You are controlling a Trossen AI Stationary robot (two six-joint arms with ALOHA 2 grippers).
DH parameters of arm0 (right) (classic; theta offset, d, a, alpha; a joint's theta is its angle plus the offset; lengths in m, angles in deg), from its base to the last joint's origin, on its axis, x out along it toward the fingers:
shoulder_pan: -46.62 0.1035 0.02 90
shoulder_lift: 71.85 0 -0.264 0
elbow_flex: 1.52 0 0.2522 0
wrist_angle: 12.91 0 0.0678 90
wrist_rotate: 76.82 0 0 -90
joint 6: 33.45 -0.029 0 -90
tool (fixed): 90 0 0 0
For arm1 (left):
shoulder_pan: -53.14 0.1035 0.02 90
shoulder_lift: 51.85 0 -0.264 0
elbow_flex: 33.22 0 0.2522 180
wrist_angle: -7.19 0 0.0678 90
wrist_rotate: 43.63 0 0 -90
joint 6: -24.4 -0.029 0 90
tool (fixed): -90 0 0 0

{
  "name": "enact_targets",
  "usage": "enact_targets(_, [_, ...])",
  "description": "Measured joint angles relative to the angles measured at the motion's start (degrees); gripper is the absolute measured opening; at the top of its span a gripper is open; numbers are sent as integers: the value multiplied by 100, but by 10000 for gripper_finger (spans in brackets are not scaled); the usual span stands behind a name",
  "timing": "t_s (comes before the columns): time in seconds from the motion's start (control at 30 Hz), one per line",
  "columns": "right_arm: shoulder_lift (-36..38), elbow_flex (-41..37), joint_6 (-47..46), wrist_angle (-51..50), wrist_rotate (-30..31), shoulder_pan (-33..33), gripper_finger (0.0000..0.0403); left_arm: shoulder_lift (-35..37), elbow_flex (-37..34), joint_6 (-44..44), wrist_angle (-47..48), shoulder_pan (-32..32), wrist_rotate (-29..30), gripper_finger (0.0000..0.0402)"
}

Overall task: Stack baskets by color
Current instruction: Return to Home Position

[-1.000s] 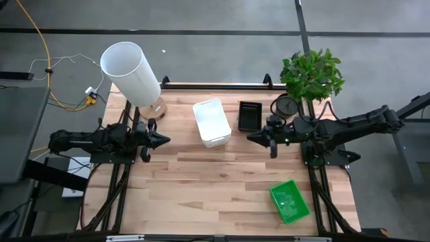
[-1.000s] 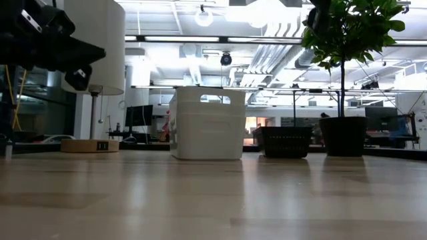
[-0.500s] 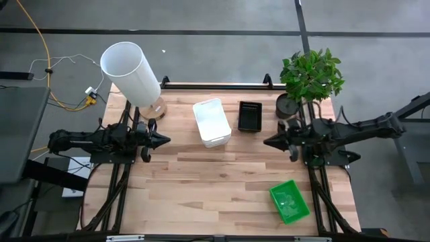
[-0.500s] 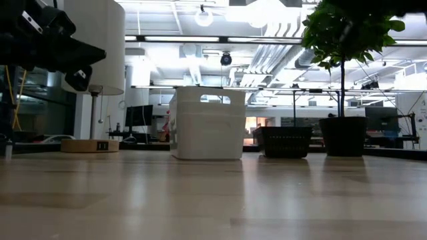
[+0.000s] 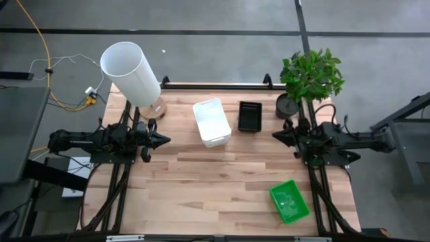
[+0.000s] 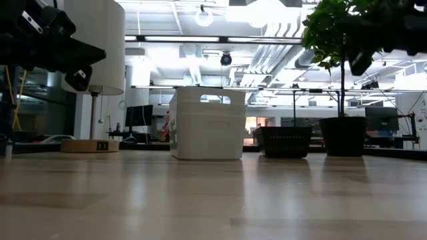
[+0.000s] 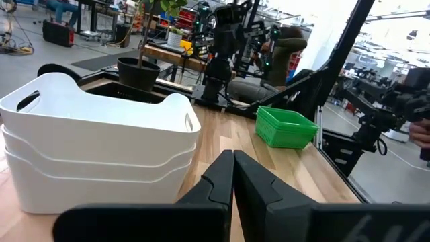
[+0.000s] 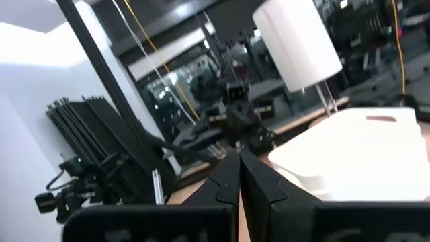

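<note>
Table (image 5: 201, 181): white baskets (image 5: 212, 122), black baskets (image 5: 249, 115), green baskets (image 5: 289, 201)

One basket stack (image 5: 212, 122) sits by the table's (image 5: 201, 181) far edge, a second stack (image 5: 250, 115) just right of it, a third stack (image 5: 289, 201) near the near right corner.

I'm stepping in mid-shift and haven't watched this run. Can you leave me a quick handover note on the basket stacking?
Left tool: shut, empty, over the left of the table.
Right tool: shut, empty, over the right side.
White baskets: nested in one stack at the back middle. Black baskets: just right of them. Green baskets: by the front right corner.
Done: no loose basket shows.
Left: probably only parking both tools.
</note>
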Motion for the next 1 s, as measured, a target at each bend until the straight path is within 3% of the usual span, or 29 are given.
enact_targets(0.13, [429,-390,302,212,90,-14,0,0,0,0,-1,0,-2,0])
enact_targets(0.37, [806,-388,1202,-1200,876,-14,0,0,0,-1,-4,0,-2,0])
enact_targets(0.53, [731,-388,1669,-1222,744,-14,0,0,0,0,-7,0,-3,0])
enact_targets(1.0, [728,-388,1017,-1236,719,-14,0,0,0,-1,-7,0,-2,0])
